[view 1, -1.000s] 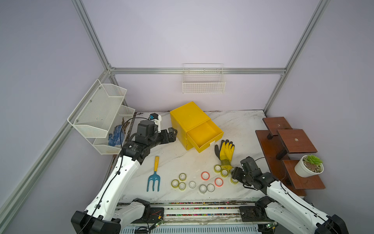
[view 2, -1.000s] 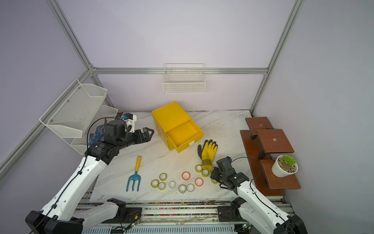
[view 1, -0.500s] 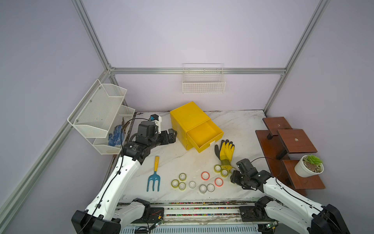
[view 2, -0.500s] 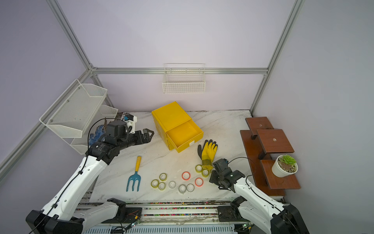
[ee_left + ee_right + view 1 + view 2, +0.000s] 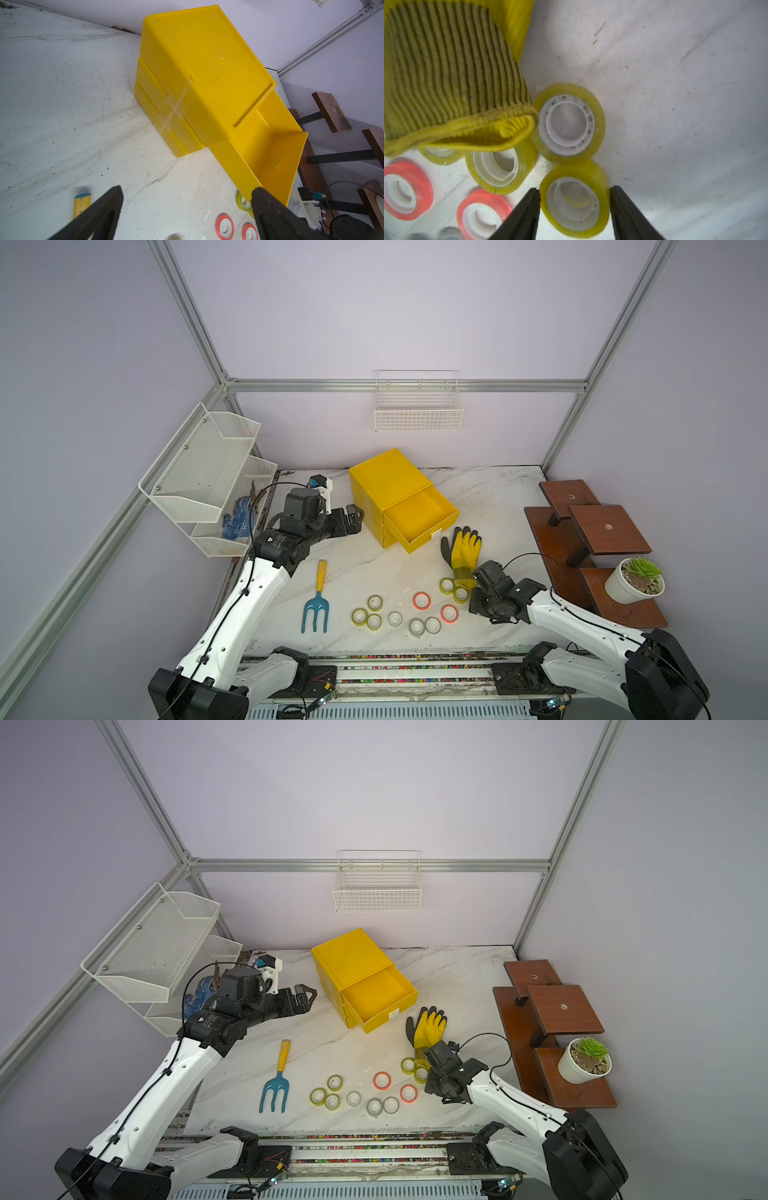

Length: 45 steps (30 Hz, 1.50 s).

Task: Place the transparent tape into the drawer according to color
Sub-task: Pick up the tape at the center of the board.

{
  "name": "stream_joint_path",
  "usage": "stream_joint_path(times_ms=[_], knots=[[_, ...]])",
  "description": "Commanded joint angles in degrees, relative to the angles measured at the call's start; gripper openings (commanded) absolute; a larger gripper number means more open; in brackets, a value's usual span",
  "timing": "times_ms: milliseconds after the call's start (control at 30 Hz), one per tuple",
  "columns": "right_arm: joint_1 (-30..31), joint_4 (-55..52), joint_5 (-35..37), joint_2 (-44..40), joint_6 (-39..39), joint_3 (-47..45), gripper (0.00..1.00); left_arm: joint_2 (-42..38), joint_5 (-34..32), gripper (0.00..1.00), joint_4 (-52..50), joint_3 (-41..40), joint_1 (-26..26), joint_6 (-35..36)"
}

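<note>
**Cabinet** (image 5: 386, 477): yellow and boxy, toward the back edge of the bench (image 5: 490, 497), near its middle. You have its top drawer (image 5: 417, 514) pulled out, with a white tab (image 5: 435, 533) on the front. A raised mark (image 5: 278, 163) inside the front wall is too faint to read.

**Tape rolls**: all lie on the bench along its front edge, apart from the drawer.
- Three yellow-green ones (image 5: 375, 602) in a cluster.
- Three clear-greyish ones (image 5: 395, 618).
- Two orange-red ones (image 5: 421, 600).
- More yellow-green ones (image 5: 447, 585) at the cuff of the glove (image 5: 463, 549).

**Right claw** (image 5: 573, 190): partly closed, with its jaw tips pressed against opposite sides of one yellow-green roll (image 5: 575, 207). This roll sits just beside the rolls at the cuff. You cannot tell whether it has left the bench.

**Left claw** (image 5: 188, 188): jaws wide apart and holding nothing. It hangs above the bench just beside the cabinet wall that faces its arm. The badge (image 5: 272, 538) on that arm is too small to read.

**Other items**
- A blue hand fork (image 5: 316, 605) with a yellow handle, near the front edge.
- Wire baskets (image 5: 208, 464) at the left edge.
- A wooden shelf (image 5: 598, 531) with a potted plant (image 5: 633, 585) at the right edge.
</note>
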Motion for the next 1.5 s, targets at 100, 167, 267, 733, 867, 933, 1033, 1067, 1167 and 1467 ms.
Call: stream_joint_path(times_ms=[100, 167, 267, 733, 867, 933, 1033, 1067, 1167, 1467], knots=[[1.1, -2.8, 0.6, 5.0, -1.7, 1.5, 0.62, -0.9, -0.1, 1.0, 0.8, -1.0, 0.0, 1.7], [1.1, -3.2, 0.8, 6.0, -2.1, 2.2, 0.62, -0.9, -0.1, 1.0, 0.8, -1.0, 0.0, 1.7], [1.1, -4.0, 1.0, 7.2, -2.6, 3.3, 0.62, -0.9, 0.1, 1.0, 0.8, -1.1, 0.1, 1.8], [1.2, -0.2, -4.0, 5.6, -7.2, 6.7, 0.49, -0.4, 0.7, 1.0, 1.0, -1.7, 0.6, 1.9], [1.2, -0.6, -7.5, 1.6, -10.9, 9.2, 0.48, -0.2, 0.5, 1.0, 0.9, -1.5, 0.6, 1.9], [1.2, -0.8, -10.0, 0.0, -13.1, 10.6, 0.48, -0.2, 0.3, 1.0, 0.8, -1.5, 0.6, 1.9], [1.2, -0.1, -15.0, -1.6, -16.1, 11.6, 0.48, -0.1, 0.1, 1.0, 0.8, -1.5, 0.7, 1.8], [1.3, 0.4, -16.9, -2.1, -17.1, 11.9, 0.48, 0.0, 0.1, 1.0, 0.8, -1.5, 0.7, 1.7], [1.4, 2.4, -21.2, -4.1, -19.2, 13.0, 0.48, 0.4, 0.2, 1.0, 0.8, -1.5, 0.8, 1.5], [2.3, 7.0, -26.5, -5.7, -23.5, 26.7, 0.48, 1.0, -0.1, 1.0, 0.8, -1.5, 0.8, 1.3]])
